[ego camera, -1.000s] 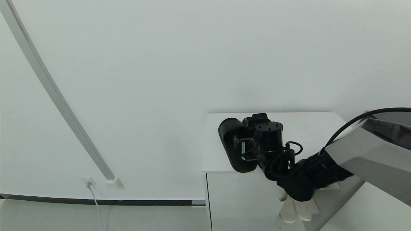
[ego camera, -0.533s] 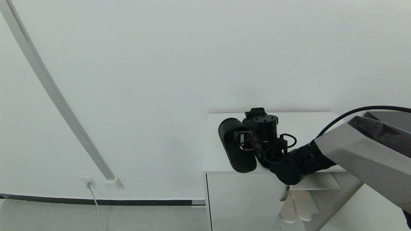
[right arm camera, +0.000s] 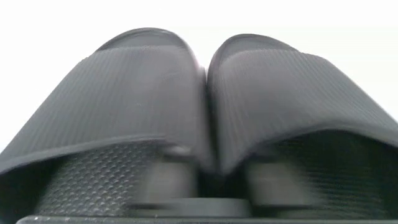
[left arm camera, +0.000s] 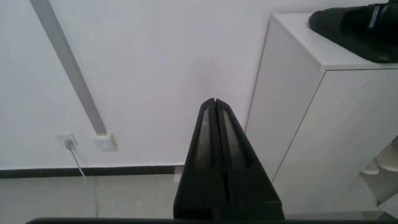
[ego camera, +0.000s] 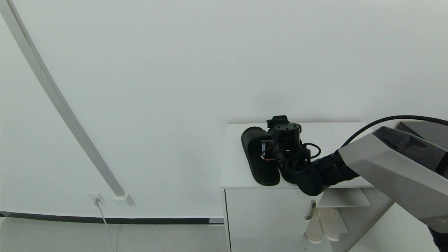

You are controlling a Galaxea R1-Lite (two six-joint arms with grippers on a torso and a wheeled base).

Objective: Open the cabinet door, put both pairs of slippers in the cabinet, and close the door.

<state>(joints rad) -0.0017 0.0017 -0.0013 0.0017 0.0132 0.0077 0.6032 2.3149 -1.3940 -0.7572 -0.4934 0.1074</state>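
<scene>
Gripping the black slippers [ego camera: 259, 162] on top of the cabinet [ego camera: 266, 217].
The right gripper [right arm camera: 214, 186] had one of its fingers [right arm camera: 166, 180] tucked under each strap, and they were clenched on the two inner strap edges pressed together between them. The pair lay side by side near the top's left edge, with the heels at its front edge. The white slippers [ego camera: 322, 220] sat on a lower shelf in the open right compartment. The left gripper [left arm camera: 214, 109], its fingers clenched on nothing, hung low to the left of the cabinet.
</scene>
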